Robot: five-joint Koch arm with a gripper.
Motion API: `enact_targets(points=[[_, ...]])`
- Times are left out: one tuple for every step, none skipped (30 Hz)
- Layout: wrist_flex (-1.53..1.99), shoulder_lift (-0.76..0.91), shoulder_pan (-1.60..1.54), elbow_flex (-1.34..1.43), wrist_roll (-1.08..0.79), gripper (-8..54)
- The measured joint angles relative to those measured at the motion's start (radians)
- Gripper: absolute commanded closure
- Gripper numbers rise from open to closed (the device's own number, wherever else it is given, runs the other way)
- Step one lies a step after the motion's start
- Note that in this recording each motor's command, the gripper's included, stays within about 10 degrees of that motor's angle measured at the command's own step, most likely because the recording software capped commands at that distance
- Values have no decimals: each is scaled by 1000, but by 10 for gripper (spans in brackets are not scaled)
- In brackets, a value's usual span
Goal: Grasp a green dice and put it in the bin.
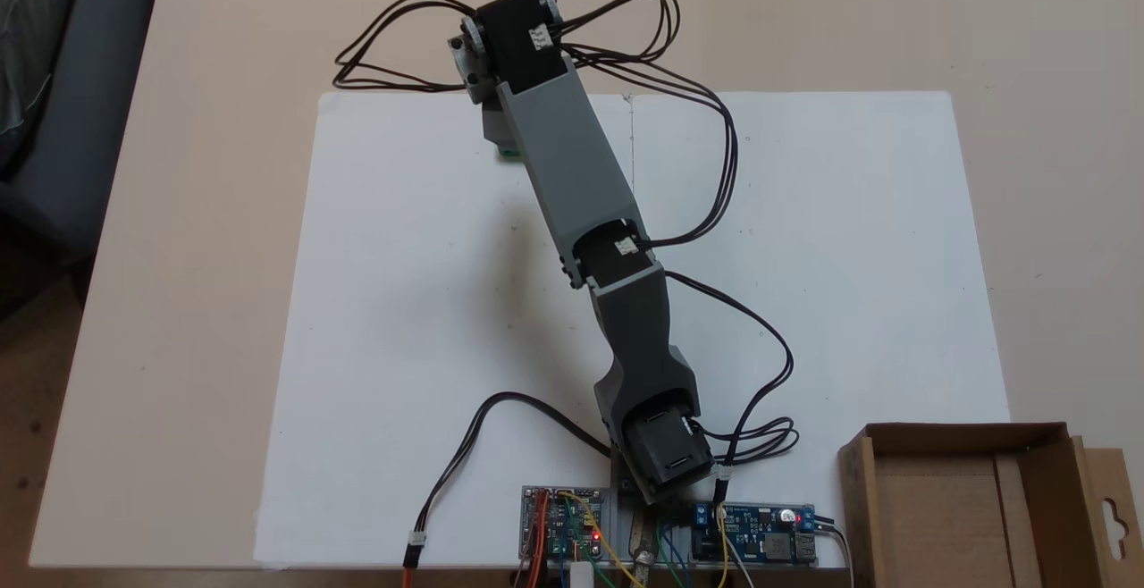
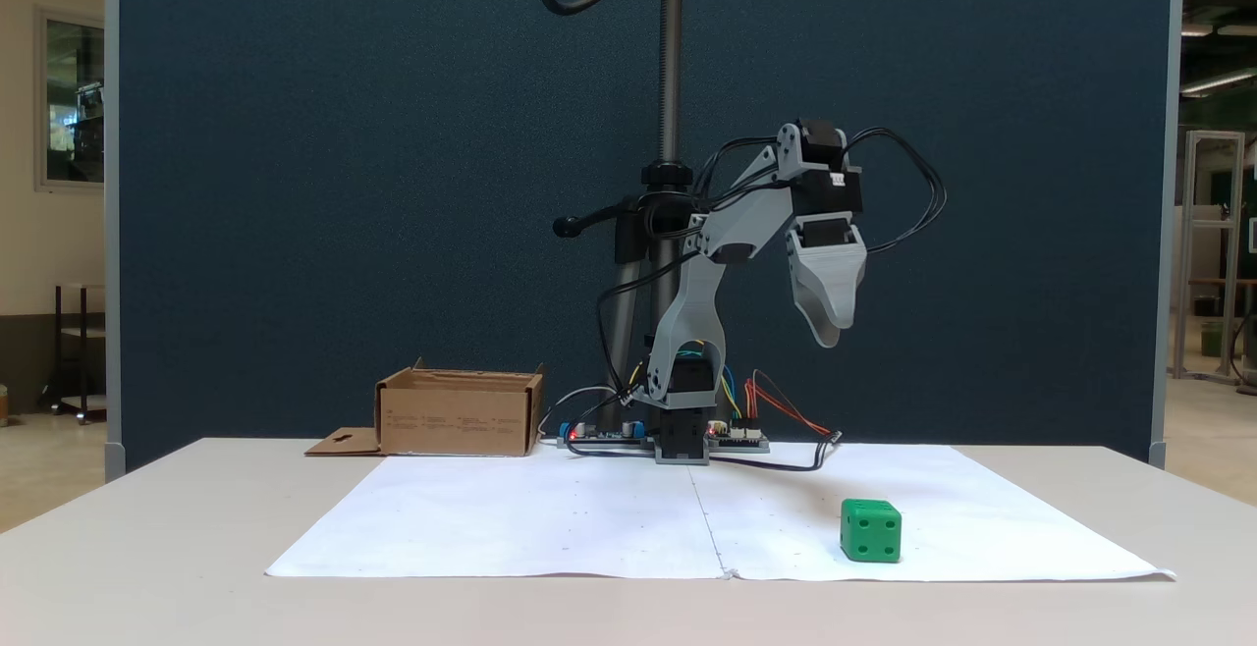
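Nothing grasped yet: green dice (image 2: pixel 871 530) on the white paper (image 2: pixel 550 518), gripper (image 2: pixel 827 332) high above, finger spread impossible to tell. Cardboard bin (image 2: pixel 460 414) well apart; grasp and drop-off left.

Counts: 1 green dice (image 2: pixel 871 530) on the paper, w/ just a green sliver of it showing beside the arm in a fixed view (image 1: pixel 509 152). 1 bin (image 2: pixel 460 413), seen in both fixed views (image 1: pixel 947 438); 1 arm (image 2: pixel 702 307) w/ 1 gripper (image 2: pixel 828 332). Also 2 white paper sheets (image 2: pixel 550 518) laid edge to edge, 2 circuit boards (image 1: pixel 565 523) at the arm's base, 1 table (image 2: pixel 196 567).
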Motion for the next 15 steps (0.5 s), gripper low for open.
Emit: enact_targets(points=[[0,-11,-3,0,2,29],[0,-17,-5,-2,2,29],[0,-28,-5,-5,3,29],[0,-32,-5,-6,6,29],[2,-43,-5,-25,11,29],[2,-49,-5,-51,15,29],[2,-60,-5,-74,17,29],[0,-74,-5,-106,17,29],[2,-91,-5,-137,17,29],[2,-110,-5,-150,17,29],[0,-129,-5,-153,17,29],[0,-147,-5,-155,17,29],[0,-167,-5,-155,17,29],[2,-187,-3,-164,17,29],[2,-206,-3,-176,17,29]])
